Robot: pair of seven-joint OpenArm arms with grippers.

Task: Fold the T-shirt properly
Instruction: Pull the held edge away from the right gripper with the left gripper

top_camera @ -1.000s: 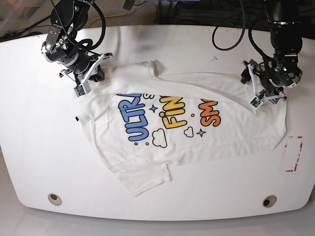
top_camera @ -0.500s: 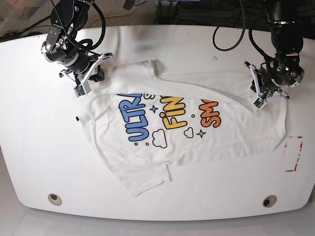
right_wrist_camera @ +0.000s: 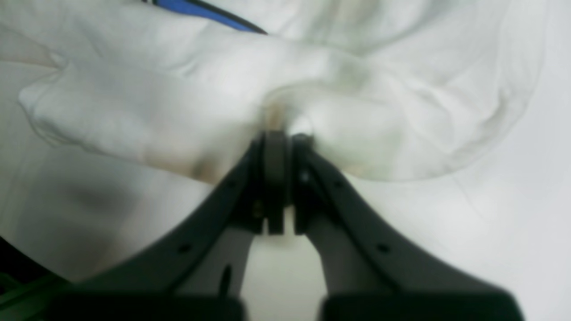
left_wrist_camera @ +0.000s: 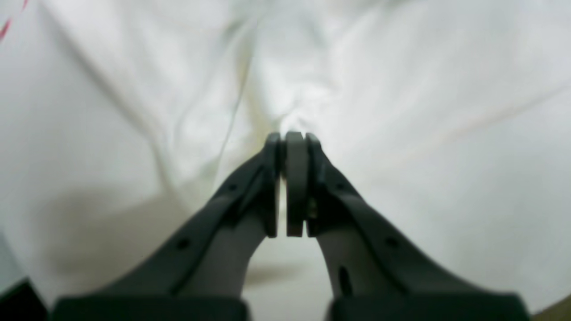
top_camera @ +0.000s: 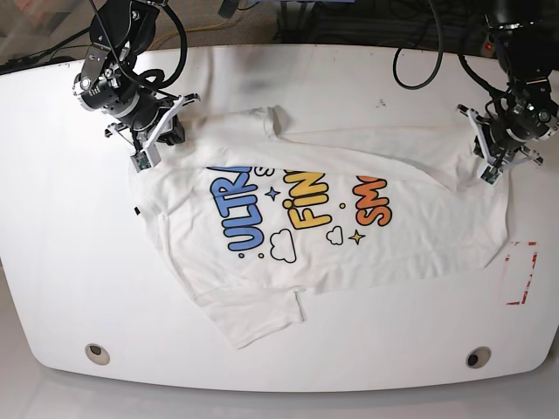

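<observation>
The white T-shirt [top_camera: 384,249] lies print side up across the middle of the table, its blue, yellow and orange letters running sideways. My right gripper [top_camera: 141,161] at the shirt's back left corner is shut on a bunched fold of white fabric [right_wrist_camera: 156,111]; a strip of blue print shows beyond it. My left gripper [top_camera: 486,174] at the shirt's back right edge is shut too, with wrinkled cloth [left_wrist_camera: 401,89] pinched at its tips [left_wrist_camera: 290,133]. Creases fan out from both pinch points.
A red tape outline [top_camera: 522,272] marks the table [top_camera: 52,262] near its right edge. Two round holes [top_camera: 97,353] [top_camera: 477,356] sit near the front edge. Cables and both arm bases crowd the back edge.
The left gripper closed on the shirt's right edge and moved right and slightly back, drawing the cloth with it. The right gripper stayed shut on the left corner.
</observation>
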